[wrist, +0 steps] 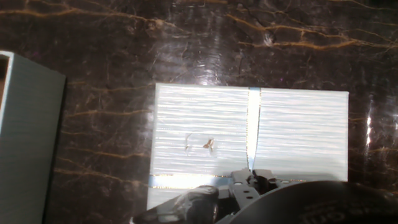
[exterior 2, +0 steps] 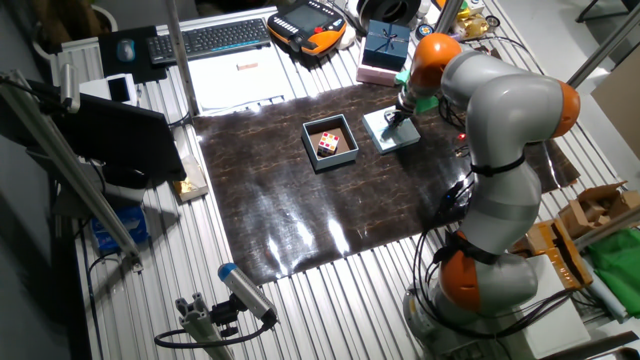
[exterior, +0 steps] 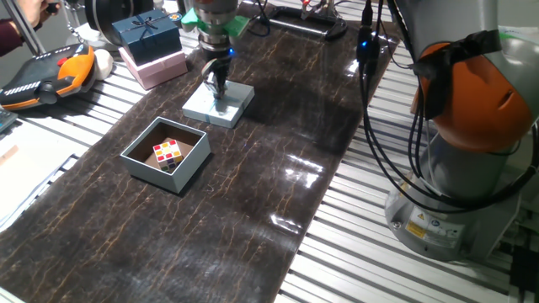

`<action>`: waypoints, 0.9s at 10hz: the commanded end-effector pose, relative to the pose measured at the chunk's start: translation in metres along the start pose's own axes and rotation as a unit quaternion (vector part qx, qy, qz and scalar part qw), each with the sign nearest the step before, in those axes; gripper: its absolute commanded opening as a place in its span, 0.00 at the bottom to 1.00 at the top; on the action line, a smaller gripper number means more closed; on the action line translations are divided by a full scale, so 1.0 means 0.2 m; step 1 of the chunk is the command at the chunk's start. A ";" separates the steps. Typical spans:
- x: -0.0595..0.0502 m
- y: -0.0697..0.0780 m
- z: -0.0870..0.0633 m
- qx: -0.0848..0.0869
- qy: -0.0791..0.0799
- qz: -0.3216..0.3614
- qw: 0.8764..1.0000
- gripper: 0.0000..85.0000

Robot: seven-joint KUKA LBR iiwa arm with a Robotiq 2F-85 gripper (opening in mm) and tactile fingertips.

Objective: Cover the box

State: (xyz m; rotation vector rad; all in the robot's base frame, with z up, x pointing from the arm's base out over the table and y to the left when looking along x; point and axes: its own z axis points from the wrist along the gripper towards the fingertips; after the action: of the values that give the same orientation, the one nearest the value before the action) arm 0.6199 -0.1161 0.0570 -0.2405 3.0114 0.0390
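Observation:
The pale grey-blue box (exterior: 152,171) stands open at the left of the dark mat, with a coloured cube (exterior: 167,152) inside it. It also shows in the other fixed view (exterior 2: 335,160) and at the left edge of the hand view (wrist: 31,137). Its flat pale lid (exterior: 202,108) lies on the mat just behind and to the right of the box, apart from it. My gripper (exterior: 221,101) points straight down with its tips on the lid's top, fingers together. The hand view shows the lid (wrist: 199,124) with a pale ribbon stripe, right below the gripper (wrist: 249,186).
A dark blue ribboned gift box (exterior: 148,34) sits on a pink box (exterior: 156,66) behind the lid. An orange-black pendant (exterior: 42,76) lies at the far left. The arm's base (exterior: 472,151) and cables stand at the right. The dark mat (exterior: 253,210) covers the slatted table.

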 end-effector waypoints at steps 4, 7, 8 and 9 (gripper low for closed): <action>0.00 0.00 -0.01 0.003 -0.007 -0.001 1.000 0.01; 0.01 0.01 -0.06 0.005 -0.009 0.001 1.000 0.01; 0.01 0.02 -0.08 0.006 -0.008 0.000 1.000 0.01; 0.01 0.03 -0.12 0.006 -0.006 -0.002 1.000 0.01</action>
State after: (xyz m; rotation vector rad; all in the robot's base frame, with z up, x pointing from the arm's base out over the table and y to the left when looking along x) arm 0.6138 -0.1118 0.0806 -0.2424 2.9983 0.0212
